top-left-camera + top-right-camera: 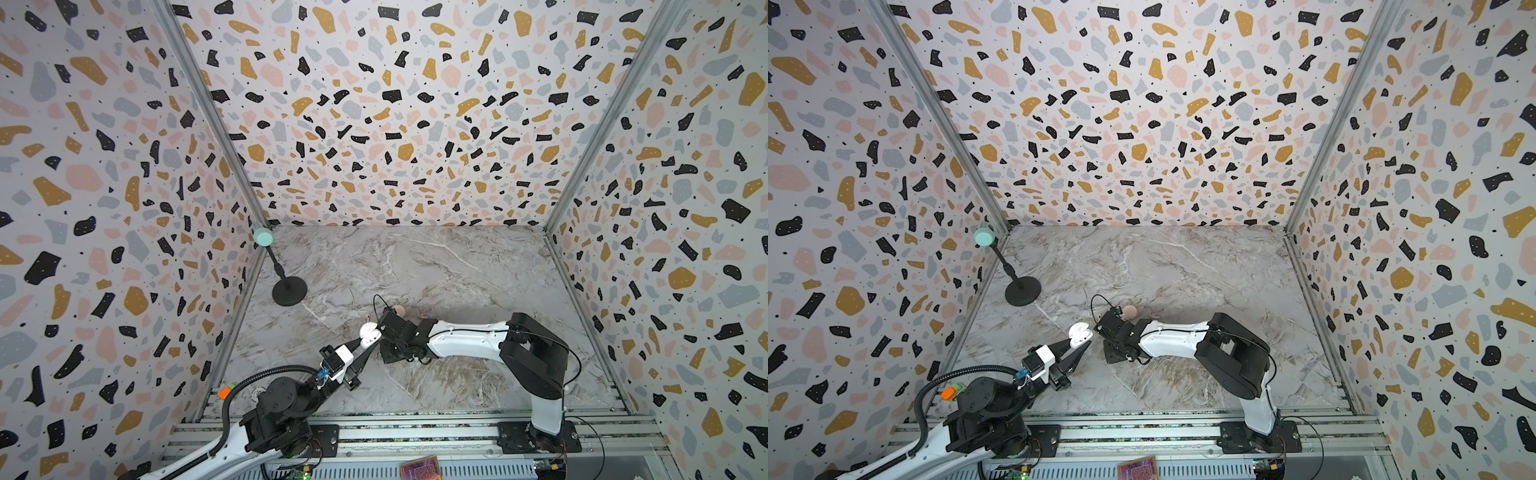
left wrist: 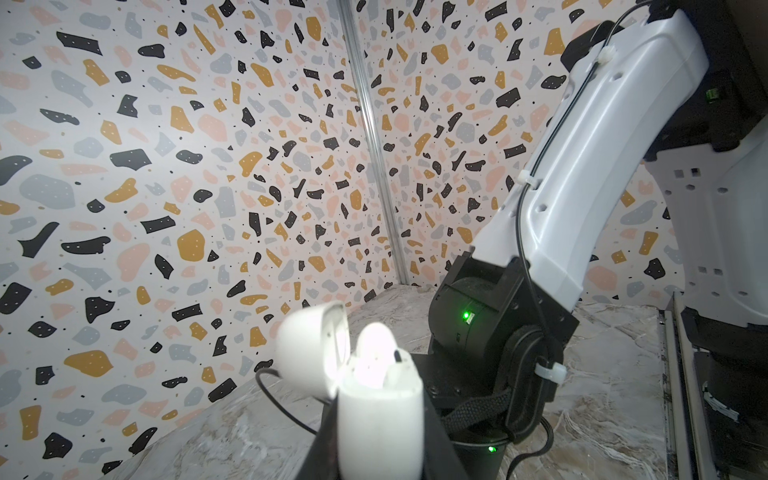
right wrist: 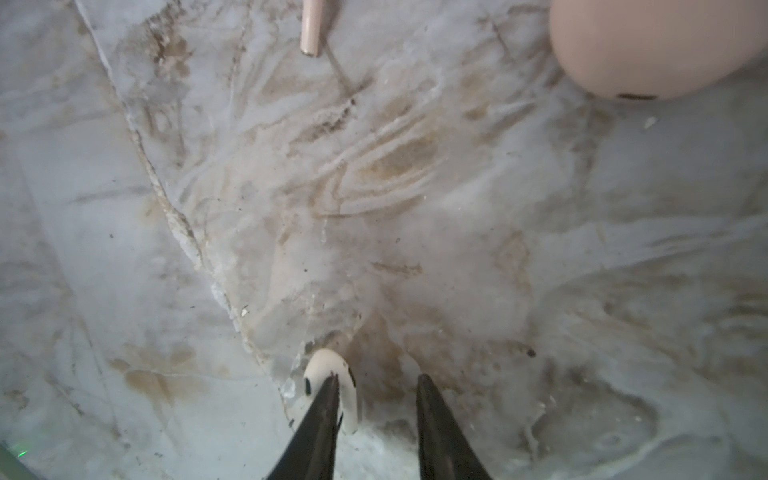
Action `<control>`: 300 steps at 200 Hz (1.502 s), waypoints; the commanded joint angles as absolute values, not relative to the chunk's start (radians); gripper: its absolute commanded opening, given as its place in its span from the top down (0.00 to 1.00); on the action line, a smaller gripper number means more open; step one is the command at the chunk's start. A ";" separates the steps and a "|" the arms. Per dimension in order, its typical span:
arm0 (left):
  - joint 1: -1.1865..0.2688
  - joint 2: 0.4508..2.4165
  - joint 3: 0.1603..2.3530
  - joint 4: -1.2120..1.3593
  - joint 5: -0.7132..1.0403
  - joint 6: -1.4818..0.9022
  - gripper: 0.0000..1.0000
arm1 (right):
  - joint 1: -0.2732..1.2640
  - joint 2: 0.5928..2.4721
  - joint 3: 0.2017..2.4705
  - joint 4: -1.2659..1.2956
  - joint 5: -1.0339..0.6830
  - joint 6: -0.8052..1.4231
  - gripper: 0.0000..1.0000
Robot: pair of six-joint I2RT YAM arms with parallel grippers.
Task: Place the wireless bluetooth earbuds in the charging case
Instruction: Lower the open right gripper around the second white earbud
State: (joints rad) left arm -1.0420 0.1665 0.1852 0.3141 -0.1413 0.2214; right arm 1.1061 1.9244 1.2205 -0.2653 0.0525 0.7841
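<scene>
My left gripper (image 2: 378, 457) is shut on the white charging case (image 2: 380, 424), held above the table with its lid (image 2: 307, 353) hinged open. One white earbud (image 2: 374, 353) sits in the case. Both top views show that case (image 1: 369, 336) (image 1: 1079, 334) just left of my right wrist. My right gripper (image 3: 378, 378) points down at the marble with its fingers apart, open. A loose white earbud (image 3: 328, 365) lies on the table, and one fingertip overlaps it. Farther off lie a pale pink case (image 3: 648, 45) (image 1: 399, 309) and a pale pink earbud stem (image 3: 311, 29).
A black stand (image 1: 289, 291) with a teal head (image 1: 262, 236) is at the table's back left corner. Terrazzo-patterned walls close in three sides. An aluminium rail (image 1: 415, 432) carrying both arm bases runs along the front edge. My right forearm (image 2: 602, 166) is close beside the held case.
</scene>
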 commanded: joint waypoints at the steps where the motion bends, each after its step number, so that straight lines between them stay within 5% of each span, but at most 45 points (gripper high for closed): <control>1: -1.045 0.151 0.176 0.356 -0.138 0.221 1.00 | 1.115 1.928 1.256 -0.304 0.067 0.787 0.68; 114: -1.045 0.133 0.178 0.354 -0.150 0.223 1.00 | 1.127 1.884 1.249 -0.272 0.053 0.778 0.69; 233: -1.045 0.065 0.178 0.367 -0.378 0.242 1.00 | 1.152 1.866 1.265 -0.261 0.083 0.770 0.70; 300: -1.045 0.050 0.179 0.365 -0.423 0.245 1.00 | 1.156 1.910 1.304 -0.275 0.079 0.769 0.80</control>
